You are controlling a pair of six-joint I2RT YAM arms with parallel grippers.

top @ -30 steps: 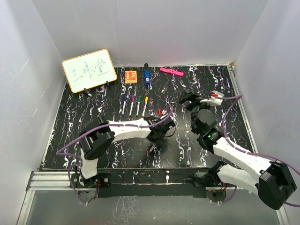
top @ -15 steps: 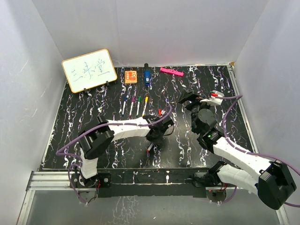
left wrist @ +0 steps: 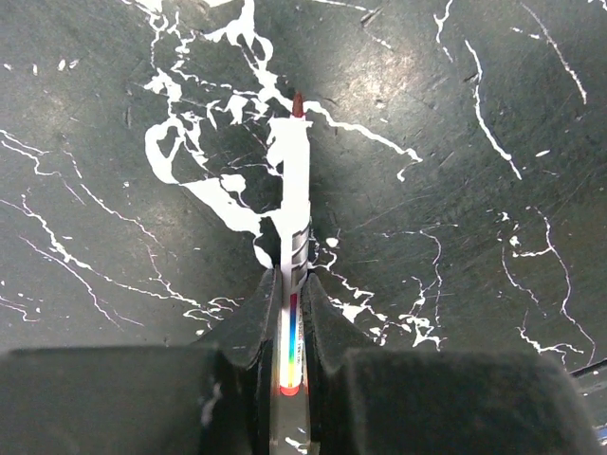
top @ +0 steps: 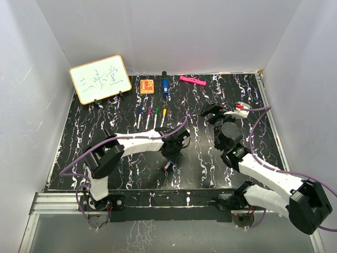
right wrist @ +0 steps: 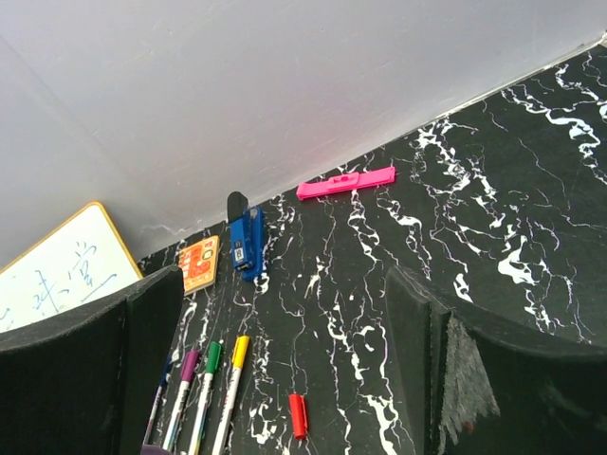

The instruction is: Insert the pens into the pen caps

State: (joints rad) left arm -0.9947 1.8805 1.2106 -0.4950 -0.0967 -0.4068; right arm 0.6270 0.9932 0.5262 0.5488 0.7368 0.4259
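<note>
Gripping the red-tipped pen [left wrist: 295,180] by its rear barrel, the left tool [left wrist: 292,284] is fully closed on it. The pen's long axis runs straight out from between the jaws, and its red tip points away from the tool, just above the worktop [top: 79,137]. The row of four other pens [top: 149,117] lies at the far side of this tool, each showing a coloured end. The red cap [right wrist: 298,415] lies just right of that row, between the two tools, with its long axis roughly parallel to the row. The right tool [top: 216,115] hangs wide open and holds nothing, facing the cap. Compared with one second ago, the left tool has closed, while the right arm is unchanged.
</note>
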